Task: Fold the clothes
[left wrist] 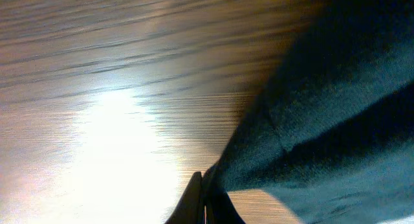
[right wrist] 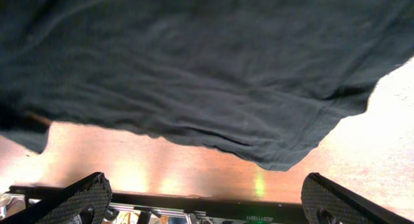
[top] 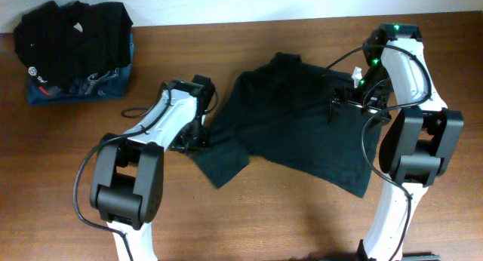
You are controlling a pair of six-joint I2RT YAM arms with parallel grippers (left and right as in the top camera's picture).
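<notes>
A dark T-shirt (top: 302, 133) is spread flat at the middle of the counter (top: 264, 223). Its left sleeve edge is pinched by the left fingers (left wrist: 193, 203). The right fingers (right wrist: 81, 197) are held spread over its right side. 1 clothes pile (top: 72, 53) is seen far left.

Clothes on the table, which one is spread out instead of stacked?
The dark green shirt, lying open at centre. The black garment and the blue garment beneath it sit stacked at far left.
</notes>
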